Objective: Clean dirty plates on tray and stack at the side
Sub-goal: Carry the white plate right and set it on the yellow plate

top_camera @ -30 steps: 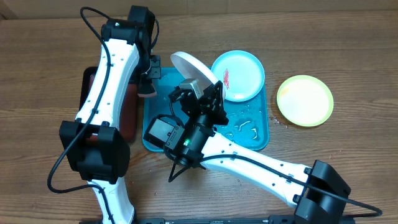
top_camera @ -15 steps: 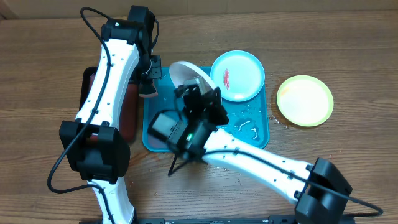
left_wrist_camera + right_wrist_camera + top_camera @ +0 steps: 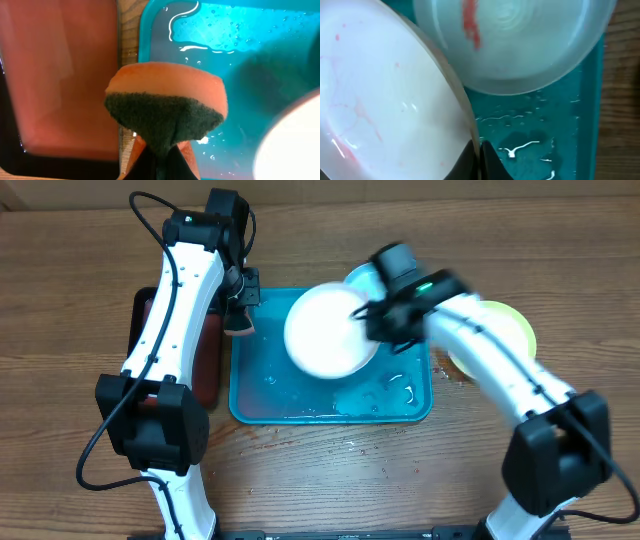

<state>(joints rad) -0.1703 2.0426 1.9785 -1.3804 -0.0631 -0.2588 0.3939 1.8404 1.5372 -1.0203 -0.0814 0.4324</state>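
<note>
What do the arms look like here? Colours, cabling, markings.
Both: white rounded link shells, black joint housings, dark jaws. Left arm has a black cable looping alongside it. Right arm shows a small green light near its wrist.

- left arm [image 3: 178, 285]: white links, chunky black joint housings
- right arm [image 3: 497, 365]: same white shell, black joints, motion-blurred
- thin black cable [image 3: 92, 442] loops alongside left arm
- small green light [image 3: 426, 283] near right wrist
- left gripper [image 3: 156, 165], right gripper [image 3: 479, 160]: dark narrow fingertips
</note>
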